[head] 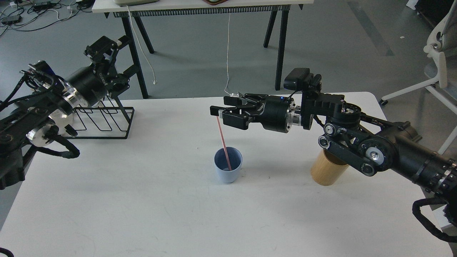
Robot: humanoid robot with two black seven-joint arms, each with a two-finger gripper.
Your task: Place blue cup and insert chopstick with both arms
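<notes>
The blue cup [228, 170] stands upright near the middle of the white counter [142, 207], and the chopstick [223, 142] rests inside it, its lower end on the cup's floor and its shaft leaning up and to the left. The chopstick's top end sits right by the tips of the right end effector [218, 111], whose fingers are spread apart; whether the stick's tip touches a finger is hard to make out. Behind the right arm, a tan wooden holder [326, 173] stands on the counter, its upper rim hidden by the arm's links. The left end effector [113, 57] is raised over the counter's far left edge with its fingers parted and nothing between them. A black wire rack [103, 123] sits beneath it, its left part covered by the left arm's wrist.
</notes>
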